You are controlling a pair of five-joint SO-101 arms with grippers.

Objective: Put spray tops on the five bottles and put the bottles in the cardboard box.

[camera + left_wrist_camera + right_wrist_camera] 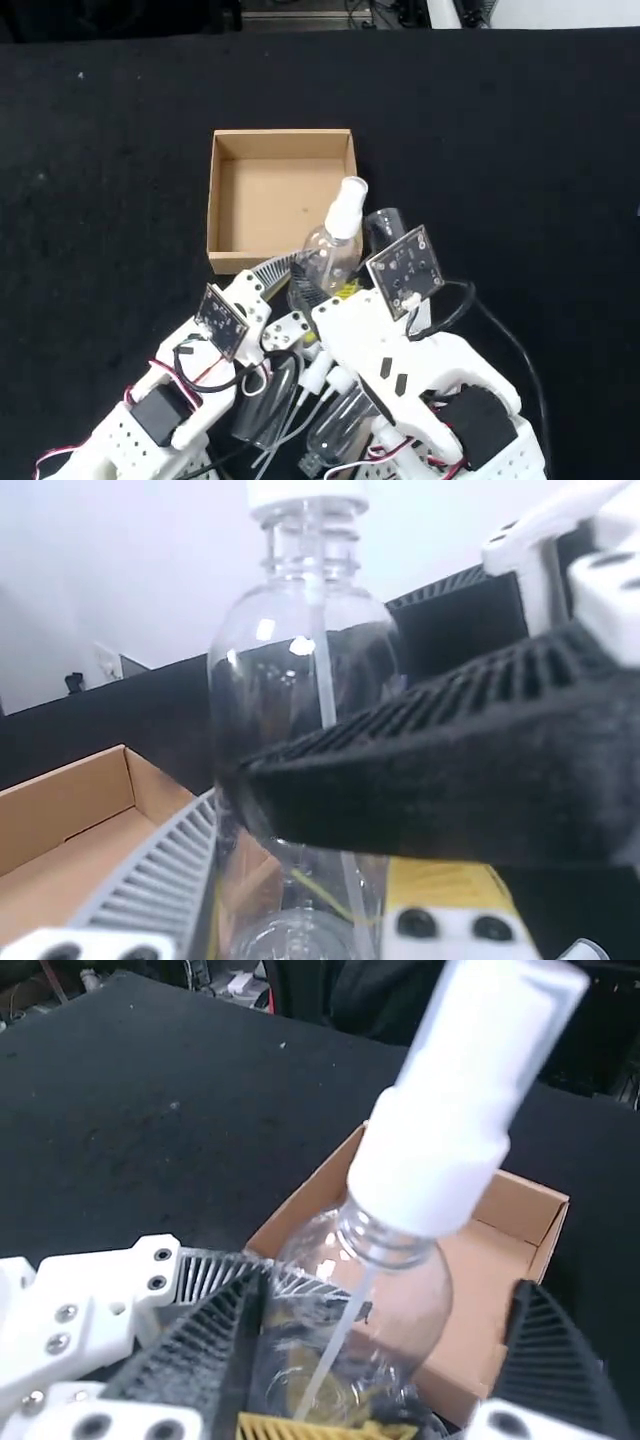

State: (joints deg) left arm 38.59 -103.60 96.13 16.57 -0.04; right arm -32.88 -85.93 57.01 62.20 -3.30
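Note:
A clear bottle (325,255) with a white spray top (348,205) stands tilted just in front of the cardboard box (225,195). My left gripper (298,276) is shut on the bottle's body (300,670), its grey ribbed finger (150,880) on one side and a yellow finger (450,780) on the other. My right gripper (362,258) is open around the same bottle (385,1305); its black finger (550,1360) stands clear of the glass. The spray top (460,1110) points over the box (500,1260).
Two more clear bottles (268,400) (345,420) lie between the arm bases at the near edge, with loose spray tubes beside them. The box interior holds nothing. Black table cloth spreads wide on both sides and behind the box.

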